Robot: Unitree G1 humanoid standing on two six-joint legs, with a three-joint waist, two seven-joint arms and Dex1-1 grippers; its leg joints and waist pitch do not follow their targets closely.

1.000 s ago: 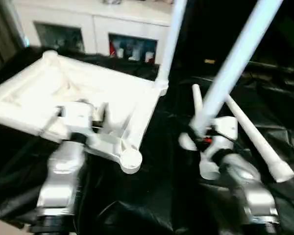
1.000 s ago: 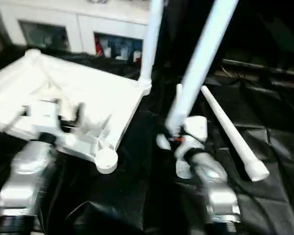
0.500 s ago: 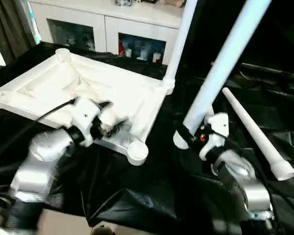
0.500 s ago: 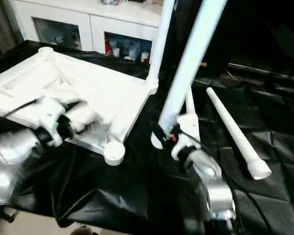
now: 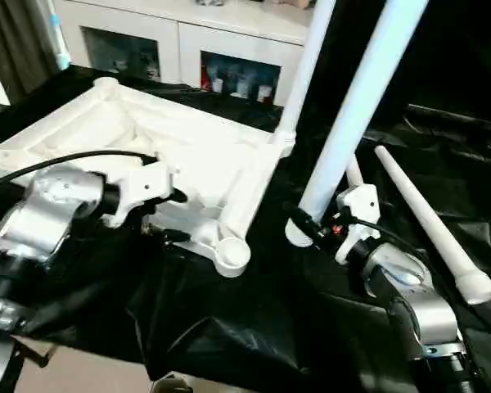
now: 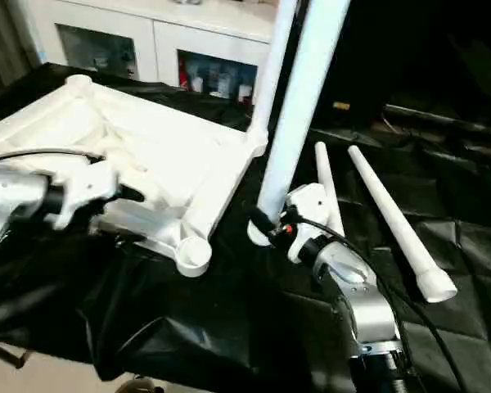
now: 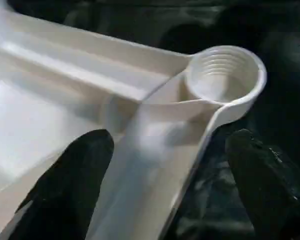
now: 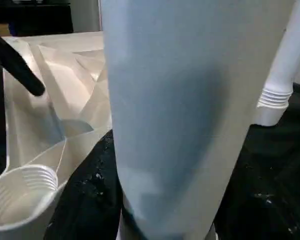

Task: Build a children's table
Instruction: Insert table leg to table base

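Observation:
The white table top [image 5: 188,155] lies upside down on black cloth, ribbed side up. One leg [image 5: 304,65] stands in its far right corner socket. The near corner socket [image 5: 231,256] is empty, its threads plain in the left wrist view [image 7: 225,75]. My left gripper [image 5: 170,216] is open, its fingers [image 7: 85,170] either side of the near rim beside that socket. My right gripper [image 5: 315,229] is shut on a second leg [image 5: 352,106], held nearly upright with its thick end low over the cloth, right of the empty socket. Two loose legs [image 6: 393,225] [image 6: 326,188] lie on the cloth behind it.
A white glass-door cabinet [image 5: 188,41] stands behind the table top. The black cloth [image 5: 254,327] drapes over the front edge, with floor [image 5: 82,377] showing at the lower left. A dark curtain [image 5: 16,41] hangs at the far left.
The camera has shifted. My left arm has swung out to the left, its gripper now reaching the near rim from the side. The held leg stands more upright, closer to the empty socket.

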